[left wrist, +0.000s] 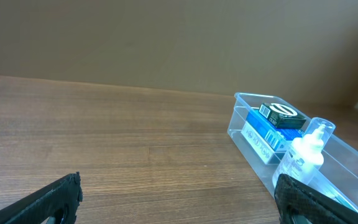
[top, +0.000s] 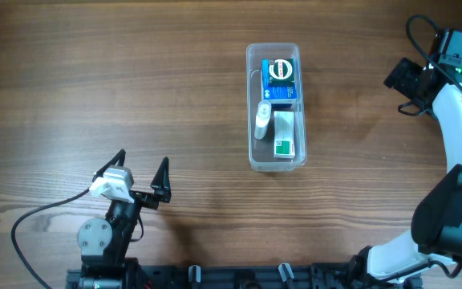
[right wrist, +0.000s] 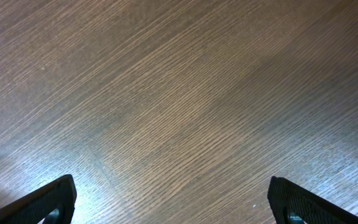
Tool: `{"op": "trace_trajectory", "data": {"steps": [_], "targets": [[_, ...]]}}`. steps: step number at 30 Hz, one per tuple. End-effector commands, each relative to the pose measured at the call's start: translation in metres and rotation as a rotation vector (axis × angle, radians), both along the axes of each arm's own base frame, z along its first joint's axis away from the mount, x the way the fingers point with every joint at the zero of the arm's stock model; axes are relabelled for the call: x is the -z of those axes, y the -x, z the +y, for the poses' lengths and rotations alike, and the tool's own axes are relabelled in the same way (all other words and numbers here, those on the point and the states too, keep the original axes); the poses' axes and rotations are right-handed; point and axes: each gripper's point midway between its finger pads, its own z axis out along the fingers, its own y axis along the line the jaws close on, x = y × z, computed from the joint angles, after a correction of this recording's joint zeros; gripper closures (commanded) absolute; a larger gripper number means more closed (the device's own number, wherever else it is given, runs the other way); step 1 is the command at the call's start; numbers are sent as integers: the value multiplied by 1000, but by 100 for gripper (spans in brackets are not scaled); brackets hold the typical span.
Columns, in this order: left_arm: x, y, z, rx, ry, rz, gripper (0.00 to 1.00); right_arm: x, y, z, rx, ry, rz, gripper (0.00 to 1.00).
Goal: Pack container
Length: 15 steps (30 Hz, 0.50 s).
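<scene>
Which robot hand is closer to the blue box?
Right. The right gripper is level with the blue box, out to one side. The left gripper is farther, diagonally off past the other end of the container.

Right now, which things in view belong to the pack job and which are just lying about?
Job:
- container
- already inside it: blue box, dark round-logo box on top of that, spray bottle, green-and-white box

Not the job:
- wooden table
- black cable by the left arm
</scene>
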Motion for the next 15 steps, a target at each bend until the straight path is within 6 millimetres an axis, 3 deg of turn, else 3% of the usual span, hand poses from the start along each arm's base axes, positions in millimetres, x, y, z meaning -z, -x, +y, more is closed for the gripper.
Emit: {"op": "trace_trajectory", "data": {"steps": [1, 7, 10, 13, 15], "targets": [[1, 0, 4, -20, 9, 1, 0, 1, 1, -1, -1, 10, 7, 0], [1, 0, 4, -20, 9, 1, 0, 1, 1, 0, -4, 10, 7, 0], [1, 0, 4, -20, 9, 1, 0, -9, 1, 2, -10, 18, -17, 1], [1, 0, 4, -20, 9, 1, 0, -50, -1, 25, -60, 41, -111, 0], [1, 0, 4, -20, 9, 1, 0, -85, -2, 53, -126, 57, -198, 0]]}}
